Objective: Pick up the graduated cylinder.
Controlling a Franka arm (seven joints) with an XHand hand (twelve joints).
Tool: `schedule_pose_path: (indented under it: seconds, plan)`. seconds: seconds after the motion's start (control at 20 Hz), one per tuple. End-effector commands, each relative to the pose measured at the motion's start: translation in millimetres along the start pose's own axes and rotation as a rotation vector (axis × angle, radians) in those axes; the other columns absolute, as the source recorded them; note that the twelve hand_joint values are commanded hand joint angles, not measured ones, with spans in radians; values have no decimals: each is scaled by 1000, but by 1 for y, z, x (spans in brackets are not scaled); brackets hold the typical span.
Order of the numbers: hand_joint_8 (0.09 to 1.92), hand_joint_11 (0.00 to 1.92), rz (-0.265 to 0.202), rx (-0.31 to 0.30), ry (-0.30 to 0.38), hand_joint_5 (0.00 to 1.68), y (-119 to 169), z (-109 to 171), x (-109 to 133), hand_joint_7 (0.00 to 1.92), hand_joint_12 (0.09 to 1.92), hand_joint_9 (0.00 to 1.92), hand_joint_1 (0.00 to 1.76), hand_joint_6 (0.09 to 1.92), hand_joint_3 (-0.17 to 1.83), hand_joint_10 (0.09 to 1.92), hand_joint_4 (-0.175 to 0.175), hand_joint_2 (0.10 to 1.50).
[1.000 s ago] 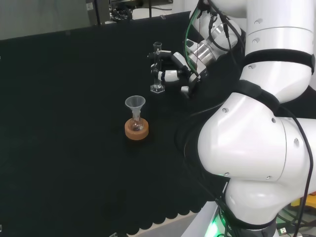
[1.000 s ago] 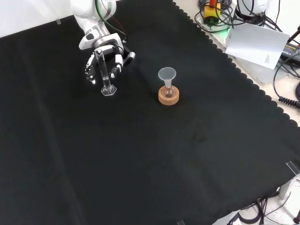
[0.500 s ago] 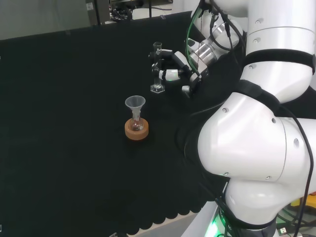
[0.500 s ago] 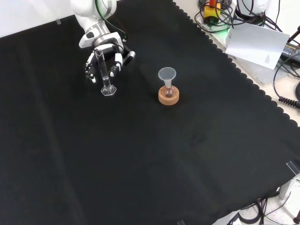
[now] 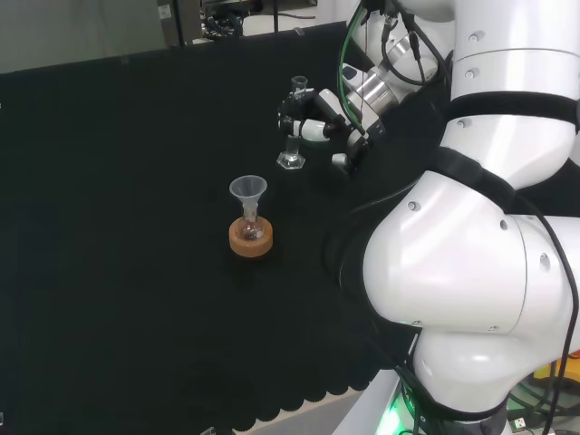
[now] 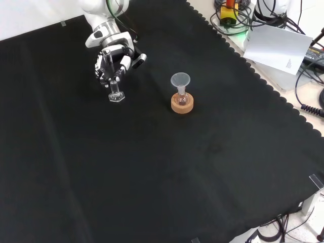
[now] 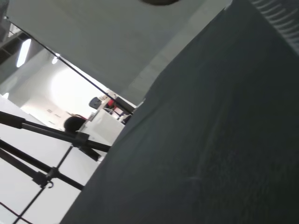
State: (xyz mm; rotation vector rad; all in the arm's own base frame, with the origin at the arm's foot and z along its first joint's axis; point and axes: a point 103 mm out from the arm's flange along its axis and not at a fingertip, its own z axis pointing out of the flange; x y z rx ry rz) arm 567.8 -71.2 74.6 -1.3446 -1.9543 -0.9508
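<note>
Now my hand (image 6: 112, 62) with fingers wrapped round the graduated cylinder (image 6: 116, 93), tilted, base at the black cloth (image 6: 167, 167), funnelled flask (image 6: 180, 92) on cork ring (image 6: 182, 105) nearby.

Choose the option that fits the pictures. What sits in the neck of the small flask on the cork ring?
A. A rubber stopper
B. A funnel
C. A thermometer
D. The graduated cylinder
B. A funnel stands in the flask on the cork ring, while the graduated cylinder is apart from it, with the hand curled round it.
</note>
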Motion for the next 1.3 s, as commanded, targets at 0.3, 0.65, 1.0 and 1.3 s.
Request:
schedule_pose_path:
  seconds: [0.3, 0.65, 1.0, 1.3]
  plan:
    - [356, 1217, 45, 35, -182, 1014, -2, -22, 12, 1222, 794, 1371, 1146, 974, 2, 93, -136, 1106]
    - [319, 1244, 78, 74, -242, 1015, -9, -35, 36, 1265, 775, 1409, 1154, 968, 2, 87, -154, 1105]
    - [289, 1256, 76, 117, -294, 1018, -20, -42, 72, 1285, 760, 1425, 1154, 963, 2, 87, -151, 1103]
    - [286, 1258, 79, 169, -338, 1019, -40, -44, 102, 1288, 759, 1428, 1155, 963, 2, 87, -152, 1103]
